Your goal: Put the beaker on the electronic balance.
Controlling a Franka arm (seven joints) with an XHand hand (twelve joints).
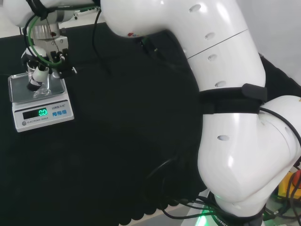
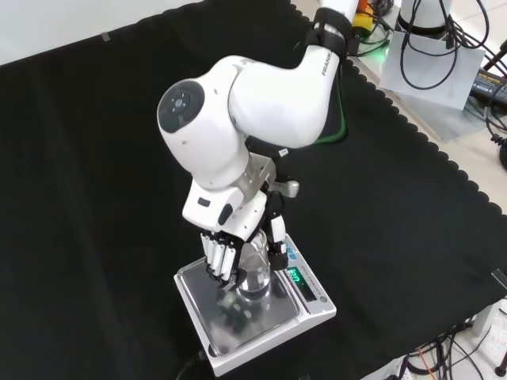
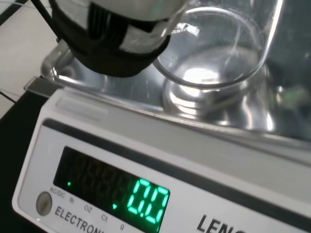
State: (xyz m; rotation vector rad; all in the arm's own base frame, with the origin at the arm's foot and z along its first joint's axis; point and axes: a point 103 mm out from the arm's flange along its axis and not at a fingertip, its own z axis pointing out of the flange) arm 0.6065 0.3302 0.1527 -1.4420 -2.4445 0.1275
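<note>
The hand (image 2: 238, 249) is low over the balance (image 2: 255, 310), its fingers (image 2: 217, 260) curled round the beaker (image 2: 255, 275) from one side and the thumb on the other, so it grips the glass. The beaker is upright over the steel pan (image 2: 207, 287), near the pan's middle in the front view. In the wrist view its base (image 3: 209, 80) hangs just above its own reflection in the pan (image 3: 272, 119); whether it already touches cannot be told.

The step in hand is judged to be the set-down. To do it well, the arm should lower the beaker straight down, keeping it level so the whole base meets the pan at once, and keep it away from the pan's raised rim. Once the glass rests, the fingers should open outward without dragging it sideways, and the hand should lift clear so nothing leans on the pan.

The beaker is clear glass and looks empty: the wrist view shows its bare bottom with no liquid or powder. The pan carries nothing besides the beaker and the fingers about it. The balance's display (image 3: 146, 199) is lit green.
</note>
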